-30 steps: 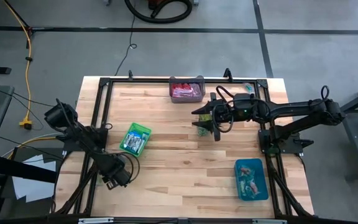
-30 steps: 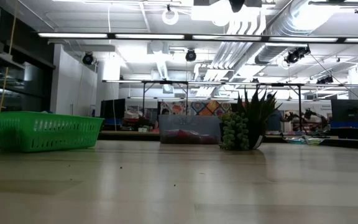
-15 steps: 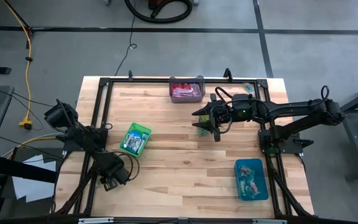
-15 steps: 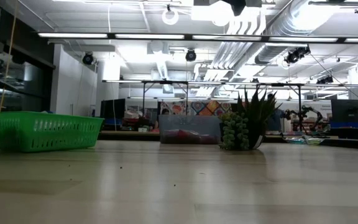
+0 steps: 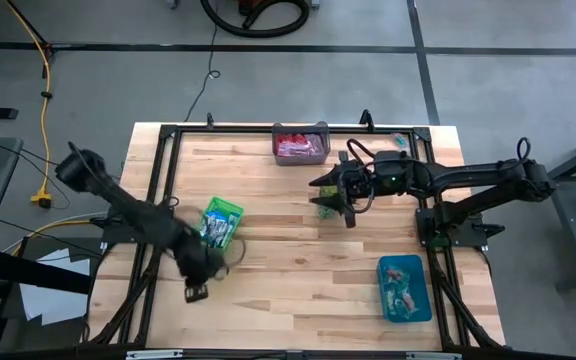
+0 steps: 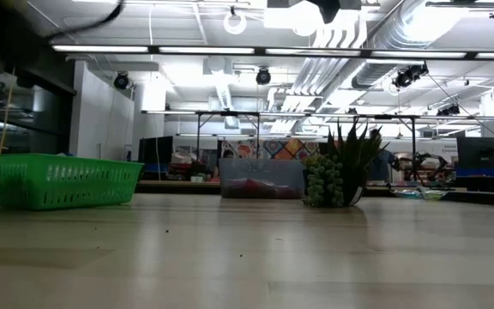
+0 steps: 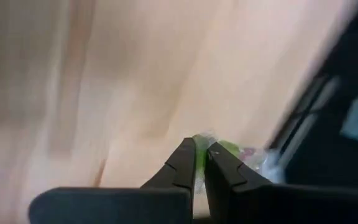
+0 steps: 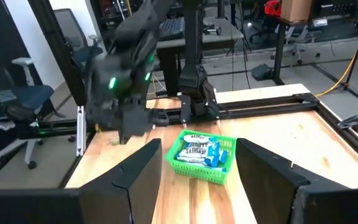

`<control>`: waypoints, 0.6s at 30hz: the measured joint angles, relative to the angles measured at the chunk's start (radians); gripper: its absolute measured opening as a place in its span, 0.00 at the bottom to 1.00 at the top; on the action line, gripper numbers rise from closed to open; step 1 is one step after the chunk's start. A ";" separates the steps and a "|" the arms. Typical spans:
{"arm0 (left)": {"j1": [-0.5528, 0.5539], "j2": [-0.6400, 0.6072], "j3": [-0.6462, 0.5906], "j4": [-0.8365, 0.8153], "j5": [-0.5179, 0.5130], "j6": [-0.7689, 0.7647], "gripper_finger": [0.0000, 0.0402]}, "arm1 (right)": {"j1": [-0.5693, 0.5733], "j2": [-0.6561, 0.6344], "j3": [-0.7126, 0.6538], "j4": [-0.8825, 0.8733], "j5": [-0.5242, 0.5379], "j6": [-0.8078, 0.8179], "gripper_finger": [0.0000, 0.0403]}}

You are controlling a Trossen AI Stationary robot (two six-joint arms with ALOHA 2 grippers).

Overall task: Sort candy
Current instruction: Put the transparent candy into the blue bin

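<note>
My left gripper (image 5: 196,291) hangs over the table's near left part, just nearer than the green basket (image 5: 218,222), and is shut on a small candy (image 7: 224,148) in a greenish, clear wrapper. The green basket holds blue-and-white candy (image 8: 199,151). Red candy fills the grey bin (image 5: 300,144) at the far edge. The blue bin (image 5: 404,288) at the near right holds mixed candy. My right gripper (image 5: 330,195) hovers open over the table's middle, above the small spiky plant (image 5: 324,209), with nothing between its fingers (image 8: 146,163). My left gripper pinches the candy's wrapper (image 7: 199,140) between its two fingertips (image 7: 184,157). The fingers slant steeply down. The rest of the candy sticks out past the tips to one side. It looks clear of the table, though blur hides which end is held.
The plant (image 6: 341,172) stands between the green basket (image 6: 58,180) and the table's right side. A black metal frame (image 5: 168,135) runs along the table's left, far and right edges. Bare wood lies in the near middle (image 5: 298,290).
My left arm has swung fast, blurred in the picture, with its upper part going toward the table's far left corner. Its gripper has moved a little toward the table's right and up, near the green basket. My right arm has kept still.
</note>
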 joint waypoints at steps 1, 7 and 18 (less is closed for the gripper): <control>0.031 -0.038 0.022 -0.002 -0.023 0.038 0.01 | 0.000 -0.003 0.000 0.000 0.000 0.000 0.49; 0.284 -0.222 0.140 0.119 -0.235 0.368 0.00 | 0.000 -0.047 0.000 0.006 0.000 0.025 0.49; 0.732 -0.152 0.140 1.077 -0.137 0.861 0.00 | 0.009 -0.053 0.000 0.067 0.003 0.070 0.49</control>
